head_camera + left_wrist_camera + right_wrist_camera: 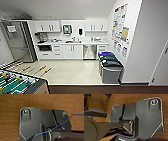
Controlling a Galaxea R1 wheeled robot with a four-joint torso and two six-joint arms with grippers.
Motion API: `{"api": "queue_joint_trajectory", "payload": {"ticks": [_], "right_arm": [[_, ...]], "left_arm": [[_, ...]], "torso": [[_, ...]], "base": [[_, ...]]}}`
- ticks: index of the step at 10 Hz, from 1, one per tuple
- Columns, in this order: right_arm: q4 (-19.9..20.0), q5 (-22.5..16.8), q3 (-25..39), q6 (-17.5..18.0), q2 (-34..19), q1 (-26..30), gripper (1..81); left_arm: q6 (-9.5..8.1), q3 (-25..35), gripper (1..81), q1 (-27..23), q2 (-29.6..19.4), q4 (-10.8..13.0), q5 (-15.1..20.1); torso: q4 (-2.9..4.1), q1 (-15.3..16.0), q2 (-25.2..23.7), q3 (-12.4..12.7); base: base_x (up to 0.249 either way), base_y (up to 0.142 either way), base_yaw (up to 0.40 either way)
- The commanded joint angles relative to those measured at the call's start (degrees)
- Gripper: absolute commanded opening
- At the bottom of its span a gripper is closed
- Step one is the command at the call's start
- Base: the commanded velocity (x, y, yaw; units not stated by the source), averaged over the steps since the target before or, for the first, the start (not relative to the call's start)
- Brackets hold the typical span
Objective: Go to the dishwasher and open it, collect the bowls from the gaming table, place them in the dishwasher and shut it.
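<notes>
A small office kitchen seen from high up, looking forward and down across a pale floor [72, 72]. Along the far wall runs a line of white cabinets [72, 51] under a light desk [75, 43] with a sink and small items too blurred to name. The dishwasher [89, 52] sits in that line, right of centre: a brushed steel front, about as wide as one cabinet door, with a horizontal bar handle near its top edge. Its door is shut. To its left, past the white doors, is a small black-fronted oven [45, 47], and further left a tall steel fridge [18, 41]. Near the right wall stand lidded bins [110, 66] in blue, green and grey, with posters [120, 27] on the wall above them.

At the near left corner is the gaming table [15, 82], a table-football table with a green field and rods with yellow-tipped handles. No bowls can be made out on the part that shows.

Both wrist cameras look down on brown wood-grain flooring past the robot's own dark plates; a thin blue cable [60, 125] crosses the left wrist view. Whether either tool is spread or pressed together cannot be told.

Judging from the look of it, the dishwasher door is stiff and fairly heavy, hinged at the bottom and likely spring-loaded, so it should resist at first and then drop forward. The smooth steel front offers nothing to hold; the bar handle is the place to take it, near the middle, so the pull stays even.
</notes>
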Motion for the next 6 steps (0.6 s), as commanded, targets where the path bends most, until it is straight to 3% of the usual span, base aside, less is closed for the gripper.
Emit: {"api": "queue_joint_trajectory", "payload": {"ticks": [1, 6], "right_arm": [[-0.4, -2.8, 0.7, 0.1, -1.5, 3.0, 81.1], [-0.5, -2.8, 0.5, 0.1, -1.3, 3.4, 81.1]], "left_arm": [[0.34, 0.4, 81.1, -2.5, -1.0, 0.8, 2.3], [0.25, 0.4, 81.1, -2.4, -1.2, 1.1, 2.3]], "torso": [[0.00, 0.0, 0.0, 0.0], [0.00, 0.0, 0.0, 0.0]], "base": [[0.276, 0.000, 0.000], [0.275, 0.000, 0.000]]}}
